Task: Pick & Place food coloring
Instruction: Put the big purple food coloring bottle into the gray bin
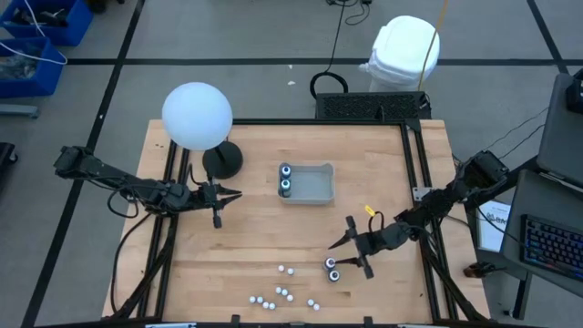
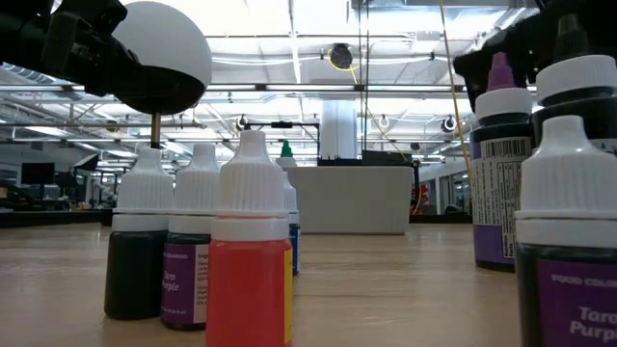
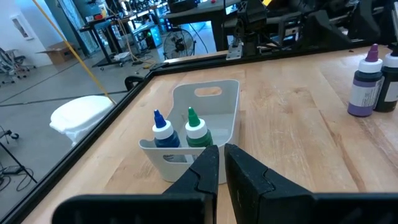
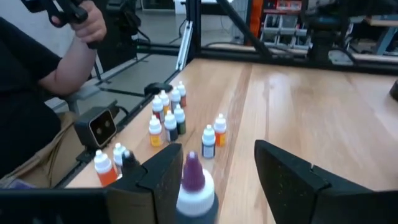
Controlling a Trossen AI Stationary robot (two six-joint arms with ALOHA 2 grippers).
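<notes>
Pale wood-grain table (image 1: 255, 241); right hand (image 1: 351, 248) partly open around purple-tipped bottle (image 4: 194, 190), left hand (image 1: 219, 196) pinched empty.

Food coloring bottles crowd the wooden table (image 2: 386, 289) at tabletop level: an orange-red bottle (image 2: 250, 260) stands nearest, flanked by a dark bottle (image 2: 137, 253) and a purple-labelled one (image 2: 187, 253). At right, 2 larger bottles (image 2: 569, 241) loom. A white globe lamp (image 2: 164, 56) hangs above; a grey tray (image 2: 352, 199) sits behind.
</notes>
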